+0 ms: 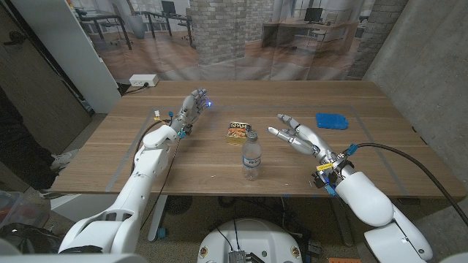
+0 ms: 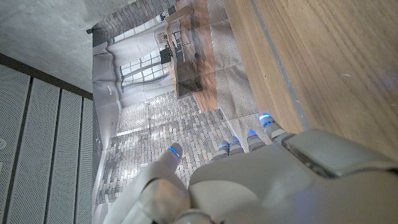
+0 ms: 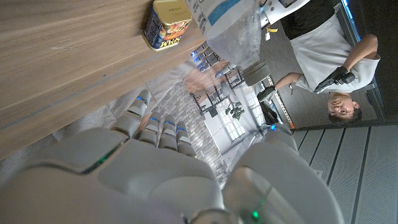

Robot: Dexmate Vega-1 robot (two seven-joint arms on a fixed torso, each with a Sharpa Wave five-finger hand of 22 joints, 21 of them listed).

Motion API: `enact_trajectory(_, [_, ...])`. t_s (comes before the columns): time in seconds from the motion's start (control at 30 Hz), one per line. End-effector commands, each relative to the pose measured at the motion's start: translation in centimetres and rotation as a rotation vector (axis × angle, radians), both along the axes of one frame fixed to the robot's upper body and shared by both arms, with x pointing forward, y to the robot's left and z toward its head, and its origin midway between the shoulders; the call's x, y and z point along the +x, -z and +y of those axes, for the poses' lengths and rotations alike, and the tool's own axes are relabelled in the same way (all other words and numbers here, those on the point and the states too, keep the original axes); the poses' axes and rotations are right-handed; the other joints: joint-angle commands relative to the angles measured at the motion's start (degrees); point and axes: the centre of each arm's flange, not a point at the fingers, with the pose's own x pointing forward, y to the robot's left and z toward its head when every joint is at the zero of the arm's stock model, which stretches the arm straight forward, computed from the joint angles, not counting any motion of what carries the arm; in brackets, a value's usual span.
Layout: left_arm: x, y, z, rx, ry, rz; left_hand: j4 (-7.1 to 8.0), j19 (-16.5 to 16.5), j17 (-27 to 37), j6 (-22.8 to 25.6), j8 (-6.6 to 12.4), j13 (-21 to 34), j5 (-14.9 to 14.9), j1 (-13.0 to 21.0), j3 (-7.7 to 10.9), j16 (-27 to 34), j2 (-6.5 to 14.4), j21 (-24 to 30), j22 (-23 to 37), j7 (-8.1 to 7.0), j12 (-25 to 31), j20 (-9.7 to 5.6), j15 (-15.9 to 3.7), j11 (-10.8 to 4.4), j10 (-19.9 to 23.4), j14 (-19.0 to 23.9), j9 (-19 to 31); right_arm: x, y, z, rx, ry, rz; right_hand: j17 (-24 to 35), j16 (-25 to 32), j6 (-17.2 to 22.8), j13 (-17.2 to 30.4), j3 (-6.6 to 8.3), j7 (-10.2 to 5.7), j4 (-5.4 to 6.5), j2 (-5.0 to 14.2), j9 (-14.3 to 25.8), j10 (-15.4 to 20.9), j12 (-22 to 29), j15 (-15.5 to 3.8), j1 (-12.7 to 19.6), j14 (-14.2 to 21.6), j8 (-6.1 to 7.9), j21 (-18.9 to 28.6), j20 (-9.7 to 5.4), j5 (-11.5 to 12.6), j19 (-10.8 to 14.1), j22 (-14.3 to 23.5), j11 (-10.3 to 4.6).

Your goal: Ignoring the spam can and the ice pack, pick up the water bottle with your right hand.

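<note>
- The right hand (image 1: 298, 134) is nearest, reaching in from the lower right corner of the head view, raised above the table (image 1: 219, 172) with its fingers spread wide and nothing in them
- It hangs just to the right of the water bottle (image 1: 251, 155), apart from it
- The water bottle stands upright near the table's front middle, with the spam can (image 1: 238, 133) just behind it
- The ice pack (image 1: 330, 120) lies farther right, behind the right hand
- The left hand (image 1: 191, 108) stretches toward the far left part of the table, fingers extended and loose, gripping nothing
</note>
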Motion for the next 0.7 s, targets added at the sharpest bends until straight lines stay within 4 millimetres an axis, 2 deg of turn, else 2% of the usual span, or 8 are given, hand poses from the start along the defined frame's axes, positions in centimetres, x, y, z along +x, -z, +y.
enact_trajectory(0.03, [0.3,0.0,0.7,0.005,-0.003,0.009,-0.07,-3.3,0.3,-4.2,0.19,0.2,0.2,0.0,-0.22,0.4,5.7,-0.1,0.1,0.48,0.3,0.4,0.19,0.27,-3.0,-4.4,0.2,0.1,0.7,1.5,-0.026,0.024,0.002,0.3,0.4,-0.4,0.3,-0.13,1.23,-0.47,-0.08,0.1,-0.5,0.3,-0.16,0.8,-0.2,0.02,-0.1,-0.43,0.4,0.2,0.2,0.04])
enact_trajectory(0.7, [1.1,-0.2,1.1,0.018,0.008,0.017,-0.04,-3.3,0.3,-4.3,0.16,0.2,0.3,0.0,-0.22,0.4,5.8,-0.1,0.1,0.47,0.2,0.4,0.11,0.35,-3.1,-4.4,0.2,0.3,1.6,3.6,-0.029,0.013,0.029,0.3,0.3,-0.5,0.3,-0.65,1.26,-1.25,-0.45,0.1,-0.6,0.3,-0.23,2.1,-0.3,0.11,-0.1,-0.53,1.0,0.1,0.2,0.16])
